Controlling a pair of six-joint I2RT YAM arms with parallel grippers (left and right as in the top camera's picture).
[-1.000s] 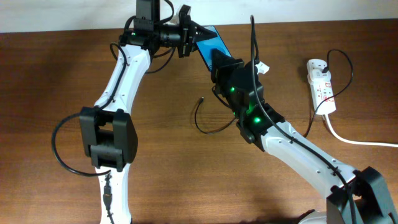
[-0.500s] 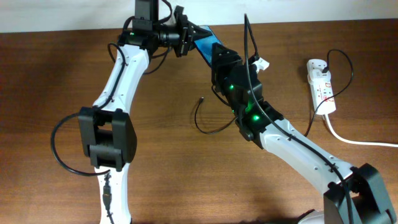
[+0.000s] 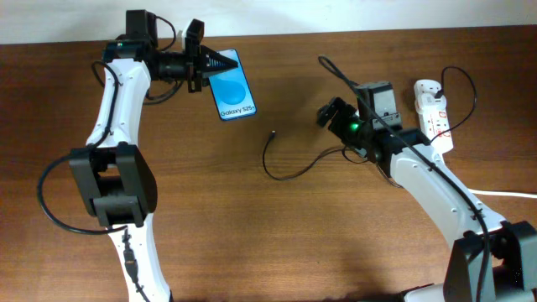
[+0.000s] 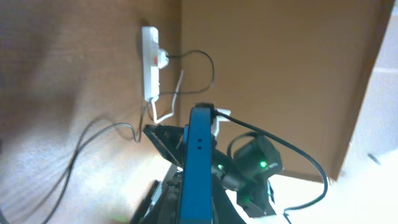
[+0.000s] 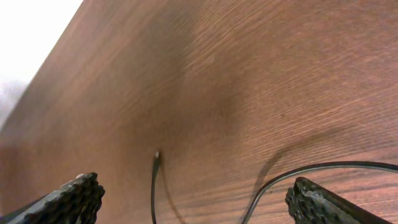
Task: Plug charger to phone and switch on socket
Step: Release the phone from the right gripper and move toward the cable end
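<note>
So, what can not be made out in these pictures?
White power strip switches: on or off unreadable, too small overhead.
Thin black cable's plug tip: tiny overhead, blurred in right wrist view.
Blue-screened smartphone port: too small overhead, edge-on in left wrist view.

Phone (image 4: 196,155) edge-on, blue, clamped flat in the left gripper (image 4: 191,186). Up and left of the phone lies the white socket (image 4: 149,62), black charger (image 4: 210,62) looping off it. Right arm (image 4: 255,165) glows green just behind the phone.
</note>
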